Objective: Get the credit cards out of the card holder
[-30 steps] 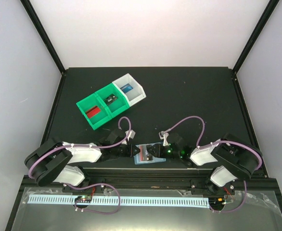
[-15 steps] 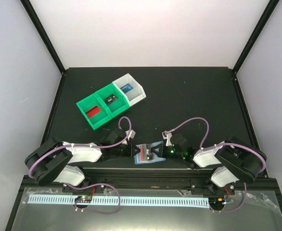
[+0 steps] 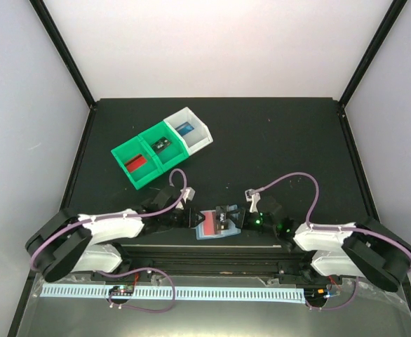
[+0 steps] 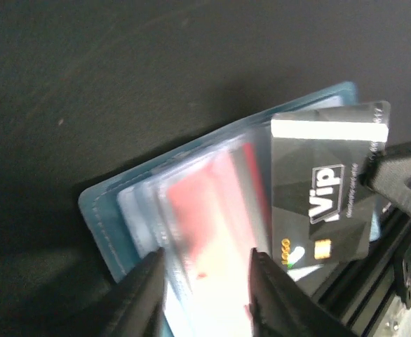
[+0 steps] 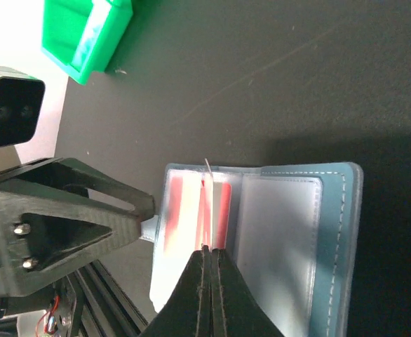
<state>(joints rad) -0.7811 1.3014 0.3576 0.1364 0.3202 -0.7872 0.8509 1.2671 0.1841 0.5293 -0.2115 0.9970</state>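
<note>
Your card holder (image 4: 104, 210) lies open on the table (image 3: 275, 140) at its near edge, between your two grippers. Your left gripper (image 4: 207, 261) comes in from the holder's left. Its fingers are apart, straddling the panel where a red card (image 4: 205, 210) shows through the plastic. Your right gripper (image 5: 206, 251) comes in from the holder's right, fingers pinched together on a black card (image 4: 328, 203) held over the holder. You cannot tell whether that card touches the holder. Well beyond the holder, up and to its left, the green and white bins (image 3: 148, 180) hold a red, a black and a blue card, one in each compartment.
</note>
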